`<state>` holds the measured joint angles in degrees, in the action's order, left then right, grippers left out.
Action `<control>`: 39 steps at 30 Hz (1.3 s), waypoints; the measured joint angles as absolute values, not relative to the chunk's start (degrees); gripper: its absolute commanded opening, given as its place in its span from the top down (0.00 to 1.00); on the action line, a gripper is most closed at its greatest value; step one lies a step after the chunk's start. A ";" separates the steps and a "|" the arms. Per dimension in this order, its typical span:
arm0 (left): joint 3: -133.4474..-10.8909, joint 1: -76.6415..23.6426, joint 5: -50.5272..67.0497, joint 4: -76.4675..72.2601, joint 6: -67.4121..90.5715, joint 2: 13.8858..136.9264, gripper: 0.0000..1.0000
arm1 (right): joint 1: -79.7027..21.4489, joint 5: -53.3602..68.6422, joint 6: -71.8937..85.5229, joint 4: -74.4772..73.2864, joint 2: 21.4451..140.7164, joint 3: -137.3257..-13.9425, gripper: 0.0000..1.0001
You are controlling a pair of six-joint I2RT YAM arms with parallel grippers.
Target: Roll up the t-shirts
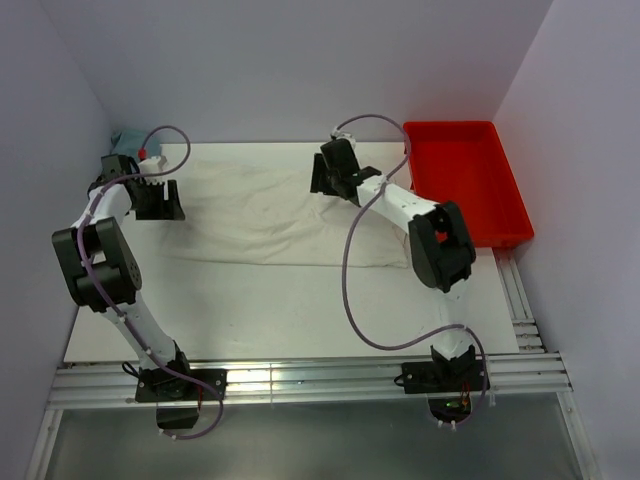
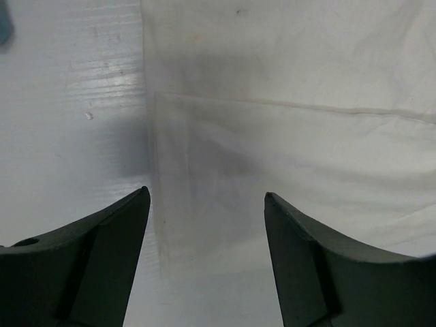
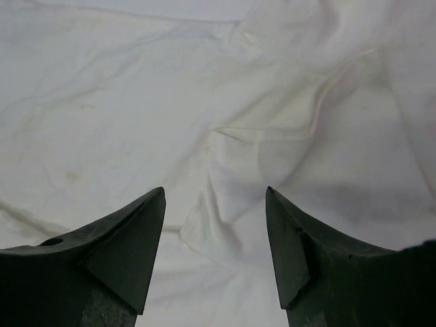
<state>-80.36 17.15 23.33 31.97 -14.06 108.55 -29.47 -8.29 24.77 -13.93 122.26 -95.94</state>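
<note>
A cream-white t-shirt [image 1: 270, 215] lies spread flat across the far half of the white table. My left gripper [image 1: 160, 200] hovers at its left edge, open, with the shirt's hemmed edge [image 2: 160, 204] between its fingers and nothing held. My right gripper [image 1: 335, 175] sits over the shirt's far right part, also open. In the right wrist view wrinkled fabric [image 3: 225, 204] lies below the gap between the spread fingers, untouched. The left wrist view shows the thin cloth [image 2: 286, 143] with a straight fold line across it.
A red tray [image 1: 465, 180] stands at the back right corner, beside the shirt. A small blue-grey object [image 1: 128, 140] sits at the back left near the wall. Grey walls close in on three sides. Aluminium rails [image 1: 300, 380] run along the near edge.
</note>
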 measured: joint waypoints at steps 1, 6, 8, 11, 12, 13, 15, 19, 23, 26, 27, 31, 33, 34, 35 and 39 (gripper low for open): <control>-80.31 17.32 23.20 32.03 -14.02 107.85 0.26 | -29.43 -9.06 25.52 -14.02 119.70 -94.59 0.32; -79.96 18.98 23.05 33.91 -14.92 102.78 0.25 | -29.08 -13.19 31.22 -15.55 105.62 -86.94 0.32; -79.64 20.29 23.11 35.57 -16.10 100.82 0.24 | -28.77 -14.02 33.98 -14.90 98.28 -79.68 0.32; -78.96 23.57 24.95 39.86 -19.94 98.91 0.21 | -27.94 -13.47 38.35 -14.35 86.65 -65.14 0.31; -78.74 24.75 25.85 41.52 -21.37 98.85 0.20 | -27.62 -13.10 39.79 -14.22 83.26 -60.16 0.31; -78.35 25.82 26.57 42.92 -22.61 98.85 0.20 | -27.35 -12.53 41.36 -13.78 80.03 -54.85 0.30; -77.01 27.99 28.32 46.17 -25.41 98.96 0.18 | -27.03 -12.01 43.99 -13.45 75.88 -46.70 0.28; -75.16 30.59 31.88 51.81 -30.17 100.07 0.18 | -26.98 -11.27 47.88 -12.99 71.55 -36.12 0.24; -75.16 30.76 36.01 55.11 -32.58 103.07 0.18 | -25.87 -10.61 50.78 -10.63 68.29 -29.80 0.22; -74.89 30.89 37.95 55.59 -33.28 104.53 0.17 | -23.81 -10.09 52.18 -8.03 66.98 -26.46 0.19; -74.70 30.96 38.39 55.59 -33.41 104.75 0.17 | -23.03 -9.76 52.58 -7.33 66.81 -25.56 0.19; -74.02 31.11 39.62 55.16 -33.30 105.84 0.17 | -19.59 -8.32 53.49 -3.62 66.72 -23.68 0.19; -73.28 31.11 39.55 53.78 -32.25 106.41 0.17 | -18.13 -7.55 53.84 -1.61 67.05 -23.03 0.18; -72.71 31.16 39.27 52.75 -31.66 106.69 0.17 | -17.54 -7.18 54.00 -0.73 67.22 -22.90 0.19; -72.27 31.16 39.03 51.90 -30.79 106.89 0.18 | -17.10 -6.90 54.04 -0.05 67.68 -22.90 0.19; -71.11 31.16 37.23 47.20 -26.72 107.77 0.18 | -15.97 -5.82 54.26 3.64 69.73 -22.90 0.19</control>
